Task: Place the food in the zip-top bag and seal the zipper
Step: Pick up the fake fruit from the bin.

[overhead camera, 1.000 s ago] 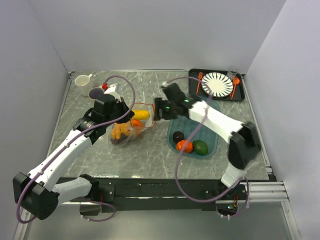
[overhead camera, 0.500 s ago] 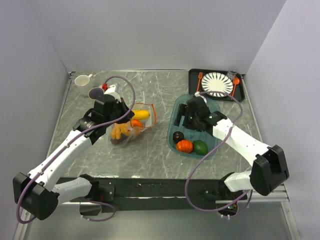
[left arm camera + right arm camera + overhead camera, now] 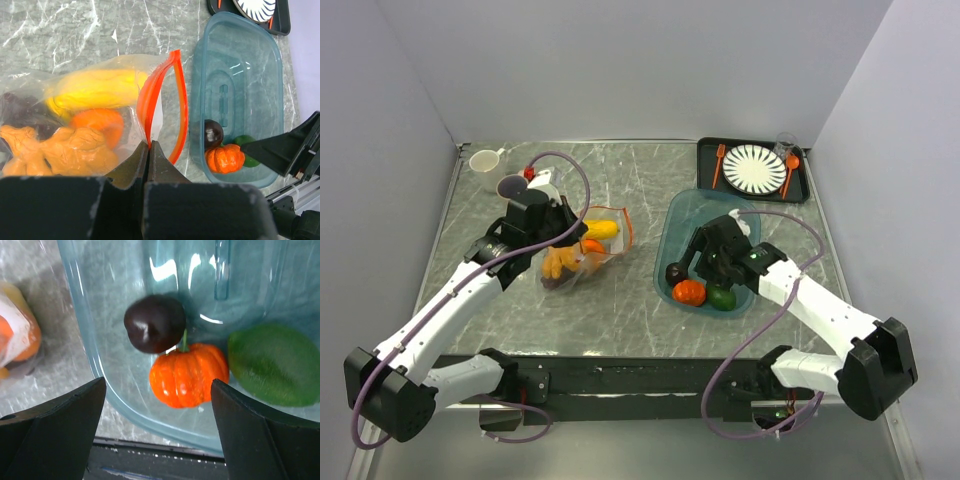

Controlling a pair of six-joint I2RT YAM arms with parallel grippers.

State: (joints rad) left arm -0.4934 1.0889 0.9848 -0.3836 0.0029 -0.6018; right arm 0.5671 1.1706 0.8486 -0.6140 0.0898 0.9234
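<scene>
Zip-top bag (image 3: 588,243) lies left of centre on the table (image 3: 620,310), food (image 3: 563,263) inside it. Close by to its right, the oblong tray (image 3: 705,205). At the tray's near end sits a pumpkin (image 3: 689,292), a round fruit (image 3: 676,272) just behind it, an oval fruit (image 3: 722,297) just right. Behind, far right corner: plate (image 3: 754,168) on a flat tray (image 3: 704,150). Cup (image 3: 485,160) far left

White arms (image 3: 440,310), black joints (image 3: 532,215), purple cables (image 3: 558,153)
</scene>
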